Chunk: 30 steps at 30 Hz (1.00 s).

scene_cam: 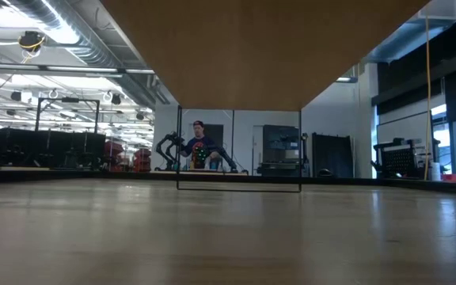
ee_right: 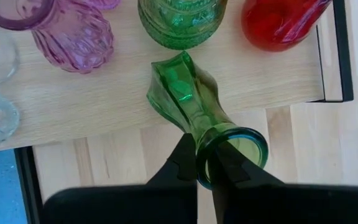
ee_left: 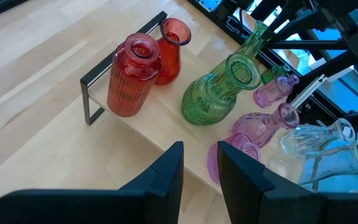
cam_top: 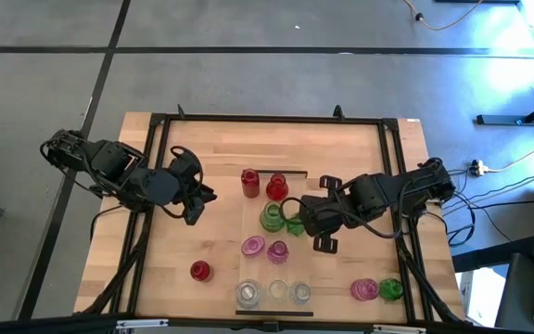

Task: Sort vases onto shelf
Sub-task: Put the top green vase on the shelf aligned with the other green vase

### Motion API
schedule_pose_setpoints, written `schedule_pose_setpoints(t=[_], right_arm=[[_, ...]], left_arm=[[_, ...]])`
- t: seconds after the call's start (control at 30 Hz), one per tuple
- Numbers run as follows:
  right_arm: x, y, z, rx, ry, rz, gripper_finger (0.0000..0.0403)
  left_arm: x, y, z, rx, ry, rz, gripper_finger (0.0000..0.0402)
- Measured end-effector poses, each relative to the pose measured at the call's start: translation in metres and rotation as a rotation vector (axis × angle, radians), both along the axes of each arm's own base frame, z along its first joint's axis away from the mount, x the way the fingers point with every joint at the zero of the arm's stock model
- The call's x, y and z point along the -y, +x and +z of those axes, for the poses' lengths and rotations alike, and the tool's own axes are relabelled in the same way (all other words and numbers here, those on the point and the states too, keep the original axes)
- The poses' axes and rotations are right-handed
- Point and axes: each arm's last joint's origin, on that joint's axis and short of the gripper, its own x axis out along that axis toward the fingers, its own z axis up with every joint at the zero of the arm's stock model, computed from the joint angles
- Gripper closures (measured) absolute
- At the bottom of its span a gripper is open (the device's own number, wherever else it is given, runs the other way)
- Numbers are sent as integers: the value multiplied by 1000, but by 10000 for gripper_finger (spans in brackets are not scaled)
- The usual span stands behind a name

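Your right gripper (ee_right: pixel 205 167) is clamped on the rim of a narrow-necked green glass vase (ee_right: pixel 188 102), its base on the pale wood shelf (ee_right: pixel 104 112) ahead. Your left gripper (ee_left: pixel 201 168) hovers with fingers slightly apart, short of the shelf.

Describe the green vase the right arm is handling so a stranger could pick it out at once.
Find the shelf, the pale board in the middle of the table. At its right edge, beside a wider green vase, sits a slimmer green vase. Unlike every other vase, the right gripper has its jaws closed on the rim.
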Motion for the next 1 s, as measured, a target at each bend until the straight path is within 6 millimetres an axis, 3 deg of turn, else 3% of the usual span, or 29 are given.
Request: schedule_pose_setpoints(t=[0.43,0.77,1.0], right_arm=[[-1,-1,0,-11,21,31,396],[-1,-1,-1,-22,31,32,324],[-1,-1,-1,-22,32,33,332]], left_arm=[[0,0,0,2,-7,-6,311],[2,2,2,26,-18,-8,311],[2,2,2,32,-20,-7,311]])
